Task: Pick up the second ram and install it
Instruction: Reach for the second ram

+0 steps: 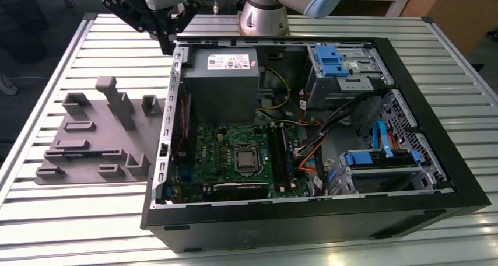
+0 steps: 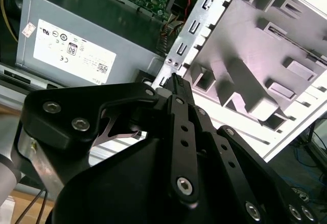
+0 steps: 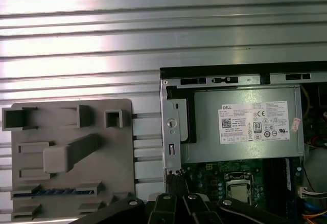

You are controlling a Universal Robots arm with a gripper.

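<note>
gripper (image 1: 167, 44) location: upper left of the exterior view, over the corner of the open computer case (image 1: 311, 222) that sits beside the grey power supply (image 1: 221, 79). finger state: clenched, tips pressed together, nothing between them; in both wrist views the black fingers taper to one point over the perforated metal edge of the case.

second ram (image 3: 45, 192) location: in the first wrist view it rests in a long slot of the grey plastic tray (image 1: 93, 140), with only its blue-green strip and dark chips showing. the tray lies flat on the slatted aluminium table (image 1: 70, 219), at centre left of the exterior view, just beside the case wall. the gripper is well apart from the ram and touches neither the ram nor the tray.

inside the case, at lower centre of the exterior view, the green motherboard (image 1: 225, 143) lies flat, with the long black memory slots (image 1: 278, 155) beside the processor socket.
</note>
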